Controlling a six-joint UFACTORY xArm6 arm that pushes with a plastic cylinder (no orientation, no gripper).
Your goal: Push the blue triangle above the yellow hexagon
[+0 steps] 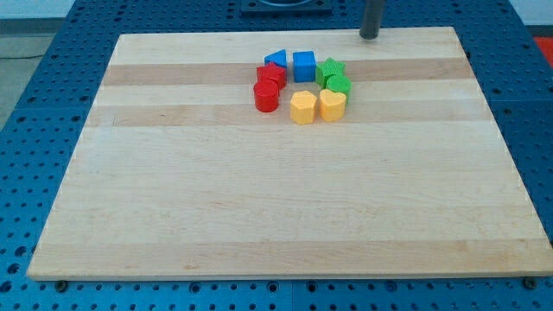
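The blue triangle (276, 59) sits at the top left of a cluster of blocks near the board's top middle. The yellow hexagon (302, 107) lies at the cluster's bottom, below and slightly right of the triangle. My tip (370, 36) is at the board's top edge, well to the right of the cluster and touching no block.
A blue cube (303, 66) is right of the triangle. A red block (271, 74) and a red cylinder (266, 97) lie below the triangle. Two green blocks (330, 70) (338, 85) and a yellow heart (333, 104) are on the right. The wooden board (259, 199) carries them all.
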